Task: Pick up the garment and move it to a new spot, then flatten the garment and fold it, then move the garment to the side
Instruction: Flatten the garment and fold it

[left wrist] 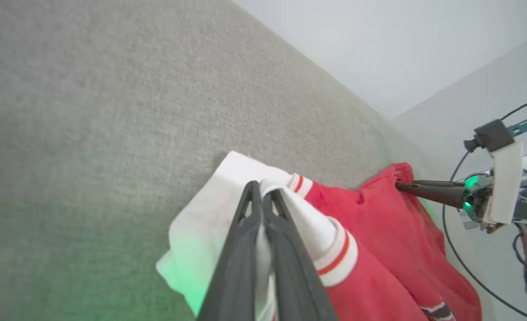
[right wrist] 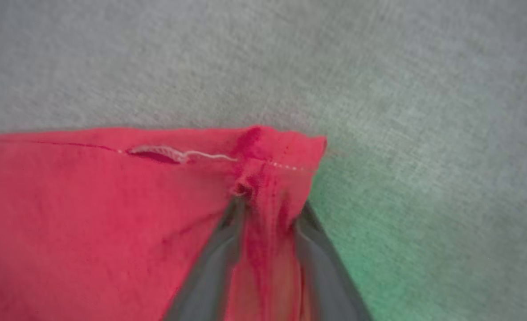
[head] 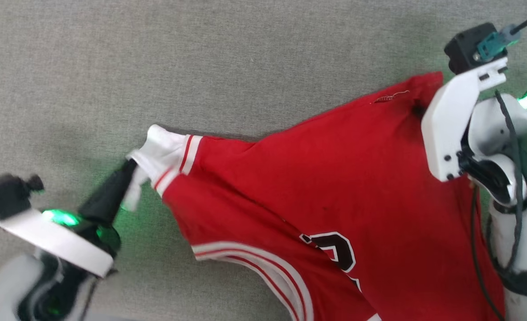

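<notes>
The red garment (head: pixel 334 178) lies stretched across the grey cloth surface, its black numeral near the bottom edge. My left gripper (head: pixel 129 174) at the lower left is shut on the white sleeve (left wrist: pixel 210 223), beside the red-and-white striped cuff. In the left wrist view its gripper (left wrist: pixel 258 189) pinches white cloth between both fingers. My right gripper (head: pixel 419 110) holds the red hem corner at the upper right, its fingers partly hidden by the white wrist bracket. In the right wrist view the gripper (right wrist: pixel 272 205) has a bunch of the red garment (right wrist: pixel 89 214) between its fingers, below a loose white thread.
The grey woven surface (head: pixel 201 67) spreads out behind and to the left of the shirt. A pale wall (left wrist: pixel 379 44) rises past its far edge. Black cables (head: pixel 475 249) hang along my right arm next to the cloth.
</notes>
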### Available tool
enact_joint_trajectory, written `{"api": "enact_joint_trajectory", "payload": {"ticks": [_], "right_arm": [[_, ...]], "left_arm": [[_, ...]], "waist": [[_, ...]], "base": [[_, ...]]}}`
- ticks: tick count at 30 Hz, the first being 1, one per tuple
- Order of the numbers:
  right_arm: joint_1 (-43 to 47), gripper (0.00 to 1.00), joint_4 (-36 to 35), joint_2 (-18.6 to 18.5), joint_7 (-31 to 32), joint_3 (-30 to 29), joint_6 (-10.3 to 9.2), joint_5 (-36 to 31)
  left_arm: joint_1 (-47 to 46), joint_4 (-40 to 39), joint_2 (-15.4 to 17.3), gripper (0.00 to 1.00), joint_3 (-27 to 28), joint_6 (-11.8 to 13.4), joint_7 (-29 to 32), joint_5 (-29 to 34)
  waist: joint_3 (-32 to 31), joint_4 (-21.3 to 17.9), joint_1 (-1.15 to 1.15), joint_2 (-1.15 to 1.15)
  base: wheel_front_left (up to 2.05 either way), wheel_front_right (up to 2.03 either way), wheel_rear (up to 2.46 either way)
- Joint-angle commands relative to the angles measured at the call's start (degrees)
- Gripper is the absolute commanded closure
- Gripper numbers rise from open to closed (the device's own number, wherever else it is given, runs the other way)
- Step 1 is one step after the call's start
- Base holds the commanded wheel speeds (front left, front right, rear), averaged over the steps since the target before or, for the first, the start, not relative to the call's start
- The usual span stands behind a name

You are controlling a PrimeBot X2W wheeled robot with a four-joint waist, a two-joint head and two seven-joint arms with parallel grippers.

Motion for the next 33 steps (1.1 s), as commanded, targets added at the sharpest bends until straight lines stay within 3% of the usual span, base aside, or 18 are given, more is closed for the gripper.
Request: {"api": "enact_joint_trajectory", "payload": {"ticks": [1, 8, 13, 14, 19, 26, 29, 33], "right_arm": [[-0.54, 1.00, 2.66, 1.29, -2.57, -0.27, -0.02, 0.24], [-13.59, 1.00, 7.33, 5.03, -14.63, -8.31, -0.03, -2.71], [-26.54, 1.00, 12.23, 6.55, -20.69, -12.67, -0.03, -7.06], [-26.54, 1.00, 12.23, 6.55, -20.69, -12.67, -0.03, -7.06], [-40.73, 1.00, 17.86, 7.61, -29.45, -19.47, -0.17, -11.65], [-54.64, 1.00, 27.28, 7.33, -42.78, -25.44, -0.29, -12.31], [-56.49, 1.00, 31.30, 7.31, -46.79, -26.56, -0.30, -13.27], [-53.55, 1.00, 35.33, 7.49, -49.35, -26.36, -0.27, -13.74]], "left_arm": [[-2.69, 1.29, 1.19, 1.00, -0.13, 0.13, -0.29, 1.12], [-15.98, 5.91, 4.94, 1.00, -0.34, 0.13, -0.25, -1.06], [-31.36, 11.22, 7.97, 1.00, 0.48, 0.13, 4.09, -5.60], [-31.36, 11.22, 7.97, 1.00, 0.48, 0.13, 4.09, -5.60], [-48.88, 21.05, 8.71, 1.00, 5.81, 0.19, 8.27, -10.17], [-70.04, 30.25, 8.17, 1.00, 9.87, 0.34, 9.11, -8.78], [-73.09, 30.15, 7.62, 1.00, 10.27, 0.35, 9.31, -9.50], [-67.34, 26.57, 7.38, 1.00, 7.82, 0.33, 11.30, -10.98]], "waist": [[-0.34, -0.61, 0.00, 0.00], [-0.34, -4.13, 0.00, 0.00], [2.12, -7.38, 0.00, 0.00], [2.12, -7.38, 0.00, 0.00], [4.66, -10.05, 0.00, 0.00], [5.20, -11.87, 0.00, 0.00], [4.90, -11.87, 0.00, 0.00], [4.04, -11.51, 0.00, 0.00]], "base": [[0.00, 0.00, 0.00], [0.00, 0.00, 0.00], [0.00, 0.00, 0.00], [0.00, 0.00, 0.00], [0.00, 0.00, 0.00], [0.00, 0.00, 0.00], [0.00, 0.00, 0.00], [0.00, 0.00, 0.00]]}}
